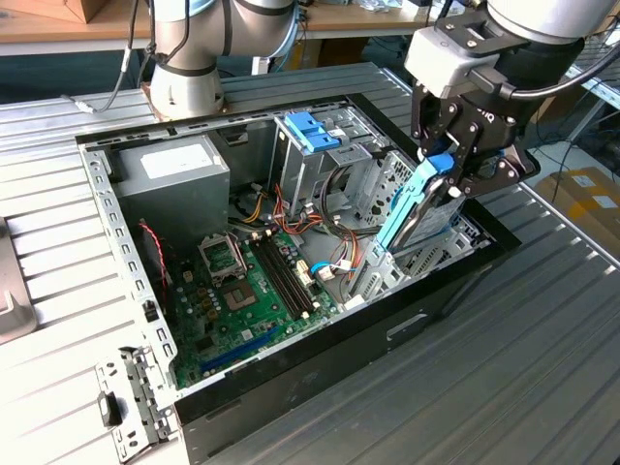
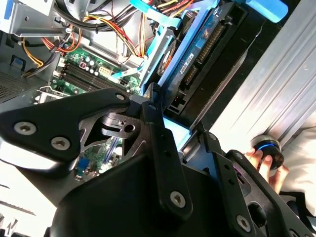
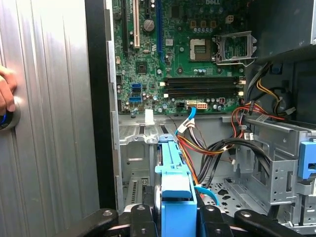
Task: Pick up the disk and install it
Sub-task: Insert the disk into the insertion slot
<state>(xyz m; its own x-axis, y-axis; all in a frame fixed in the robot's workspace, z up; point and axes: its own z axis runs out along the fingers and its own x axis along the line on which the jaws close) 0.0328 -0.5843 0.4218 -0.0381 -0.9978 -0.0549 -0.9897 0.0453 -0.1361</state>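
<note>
In the exterior view the disk (image 1: 418,208), a silver-grey drive in bright blue rails, stands steeply tilted over the case's drive bay at that view's right. Its lower end is down among the metal bay walls. My gripper (image 1: 446,167) is shut on the disk's upper blue end from above. In the first wrist view the blue rail of the disk (image 3: 175,190) runs out from between my black fingers (image 3: 138,217). In the second wrist view the disk (image 2: 197,52) shows its connector end beyond my gripper's black linkage.
The open computer case (image 1: 320,378) lies on a ribbed metal table. Inside are a grey power-supply box (image 1: 170,179), a green motherboard (image 1: 242,291), a drive cage with a blue clip (image 1: 312,131) and loose cables (image 3: 212,148). A person's hand (image 3: 6,91) rests on the table beside the case.
</note>
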